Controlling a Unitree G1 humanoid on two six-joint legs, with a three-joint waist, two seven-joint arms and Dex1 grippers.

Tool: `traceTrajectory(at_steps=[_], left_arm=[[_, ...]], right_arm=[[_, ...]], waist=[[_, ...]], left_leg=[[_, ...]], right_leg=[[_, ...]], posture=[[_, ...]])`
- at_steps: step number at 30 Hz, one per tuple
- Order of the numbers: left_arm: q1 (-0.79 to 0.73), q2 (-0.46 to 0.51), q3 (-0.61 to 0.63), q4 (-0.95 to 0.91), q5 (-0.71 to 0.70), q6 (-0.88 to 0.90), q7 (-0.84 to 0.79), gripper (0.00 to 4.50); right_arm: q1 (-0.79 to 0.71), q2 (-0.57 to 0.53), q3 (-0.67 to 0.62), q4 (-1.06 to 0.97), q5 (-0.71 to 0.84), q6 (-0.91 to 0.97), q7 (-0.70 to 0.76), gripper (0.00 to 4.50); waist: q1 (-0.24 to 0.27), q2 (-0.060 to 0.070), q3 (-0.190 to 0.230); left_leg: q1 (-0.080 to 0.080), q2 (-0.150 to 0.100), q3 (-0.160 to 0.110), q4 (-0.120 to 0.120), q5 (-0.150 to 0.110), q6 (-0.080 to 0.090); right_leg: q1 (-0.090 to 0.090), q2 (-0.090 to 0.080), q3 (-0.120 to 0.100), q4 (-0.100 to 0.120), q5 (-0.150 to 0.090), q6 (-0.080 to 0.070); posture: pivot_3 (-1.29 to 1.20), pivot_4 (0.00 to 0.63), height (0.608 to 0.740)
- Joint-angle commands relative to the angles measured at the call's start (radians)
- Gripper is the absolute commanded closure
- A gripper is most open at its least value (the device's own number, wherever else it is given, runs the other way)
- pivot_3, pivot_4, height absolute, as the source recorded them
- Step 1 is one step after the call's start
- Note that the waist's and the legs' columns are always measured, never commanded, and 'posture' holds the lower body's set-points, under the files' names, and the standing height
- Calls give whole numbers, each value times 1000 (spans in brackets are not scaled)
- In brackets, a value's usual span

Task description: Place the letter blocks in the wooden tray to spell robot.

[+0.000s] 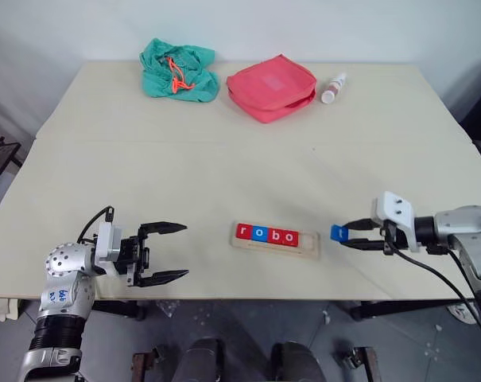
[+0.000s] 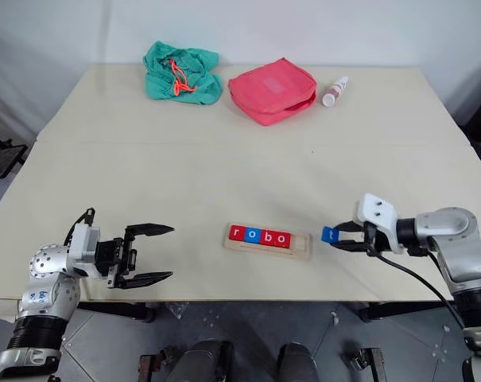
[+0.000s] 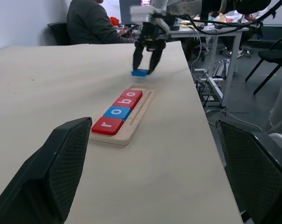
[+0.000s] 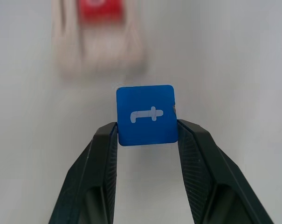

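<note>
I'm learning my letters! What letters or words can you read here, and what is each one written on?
"r": red block, first in the wooden tray.
"o": blue block, second.
"b": red block, third.
"o": red block, fourth.
"t": blue block pinched in the right gripper.
Label on the small bottle: too small to read.
Writing on the left arm's blue sticker: too blurred to read.

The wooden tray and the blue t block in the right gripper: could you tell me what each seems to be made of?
The wooden tray looks like pale unfinished wood: matte, light tan, with a routed groove along it. The blue t block, pinched between the right gripper's fingers, looks like painted wood or plastic; its face is smooth and evenly blue with a printed white letter, so the look leaves it open.
</note>
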Motion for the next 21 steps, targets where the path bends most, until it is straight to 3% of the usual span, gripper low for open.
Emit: traceTrajectory(at_steps=[1,8,21], left_arm=[[-23,-8,7,8,4,-19,-4,0],[-47,-20,5,33,10,-31,-15,0],[0,-17,20,-3,4,-43,5,0]], right_arm=[[-17,2,-11,-120,38,100,-25,3038],[-72,9,85,-200,15,202,-18,3038],[-140,21,178,-146,-43,179,7,3038]], waist=[[4,0,0],[6,0,0],[0,0,0]], left_leg=[[0,0,0,0,0,0],[-1,-1,0,1,0,0],[-1,-1,-1,0,0,0]], right_leg=[[0,0,0,0,0,0],[0,0,0,0,0,0],[0,0,0,0,0,0]], posture=[[0,150,740],[0,150,740],[0,150,740]])
